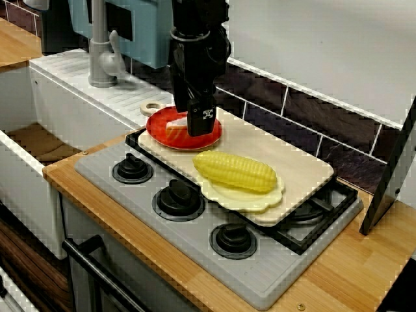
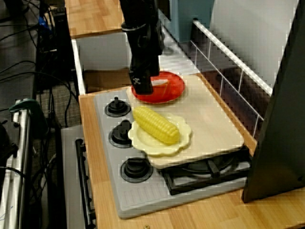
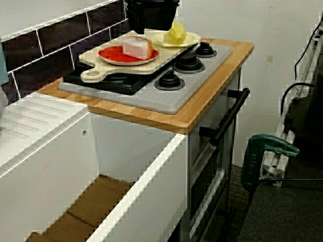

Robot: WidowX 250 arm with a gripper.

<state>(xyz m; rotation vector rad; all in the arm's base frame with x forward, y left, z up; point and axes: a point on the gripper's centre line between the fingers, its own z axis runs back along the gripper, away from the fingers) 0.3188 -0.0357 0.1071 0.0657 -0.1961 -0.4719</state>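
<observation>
- Over the red plate (image 1: 155, 135) the gripper (image 1: 201, 125) stands low, with its black tip a little above the plate and just beside the pink-and-white slice (image 3: 137, 47). We cannot tell if the fingers are wide or narrow, because the body hides them in every view.
- The slice lies on the red plate, on the half away from the corn cob (image 1: 235, 171). In the low side view it looks free, with the gripper behind it, but we cannot say if they touch.
- Our worry is that the tip is only a little above the red plate. A small push down or sideways could, we think, slide the plate on the smooth cutting board (image 1: 296, 166) or knock the slice over its rim.
- The red plate sits at the handle end of the board, and beyond that end is the sink (image 3: 141, 166). A thing pushed that way may fall in.
- Near the red plate, but apart from it, the corn cob rests on a pale yellow plate (image 1: 224, 197). We judge that a wide sideways swing would meet it.
- In front of the red plate, three black knobs (image 1: 177, 198) stand on the grey stove (image 1: 273, 276). They are lower than the board, so hardly in the way.
- Behind the red plate is the dark tiled wall (image 1: 305, 110), with the grey faucet (image 1: 97, 52) near the sink end. Well past the corn cob a dark panel (image 1: 390, 175) leans.
</observation>
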